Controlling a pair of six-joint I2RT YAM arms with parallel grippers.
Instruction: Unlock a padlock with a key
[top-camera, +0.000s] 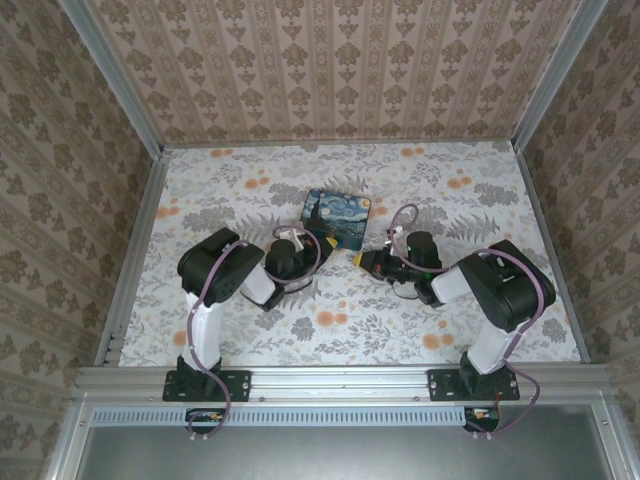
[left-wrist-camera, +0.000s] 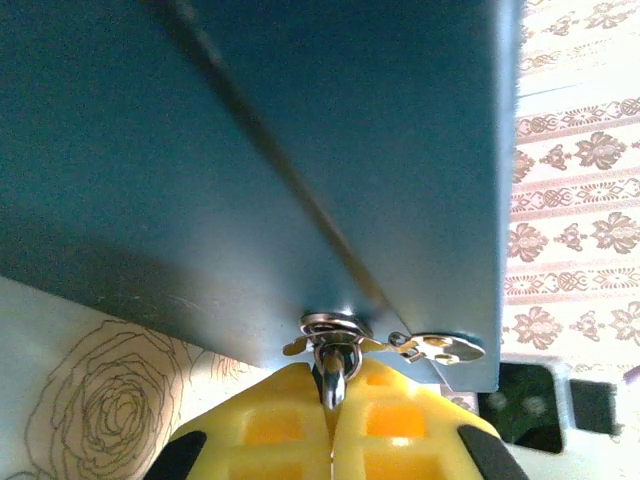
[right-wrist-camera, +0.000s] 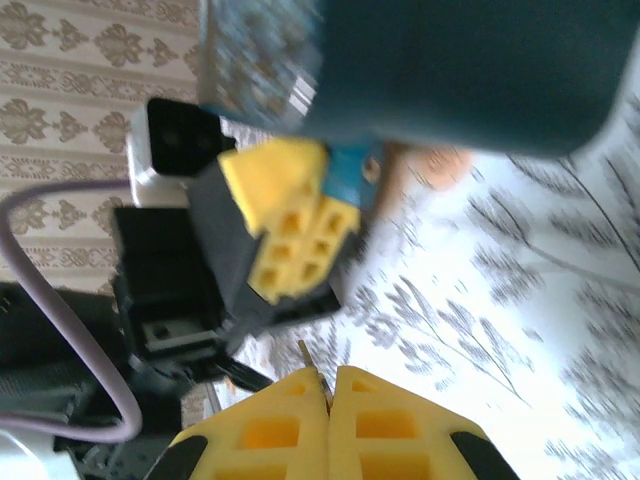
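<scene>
Box (top-camera: 337, 217) on table (top-camera: 200, 200), centre, slightly toward the far half. Left gripper (top-camera: 322, 243) at the box's near edge, reaching in from the left; right gripper (top-camera: 362, 259) just right of it, off the box's near corner. Padlock (left-wrist-camera: 333, 378) between the left fingers, against the box; key (right-wrist-camera: 307, 356) between the right fingers, apart from both

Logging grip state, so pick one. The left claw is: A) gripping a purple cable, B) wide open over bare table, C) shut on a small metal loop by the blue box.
C: the left claw has its fingers together on the padlock loop at the blue box edge.
</scene>
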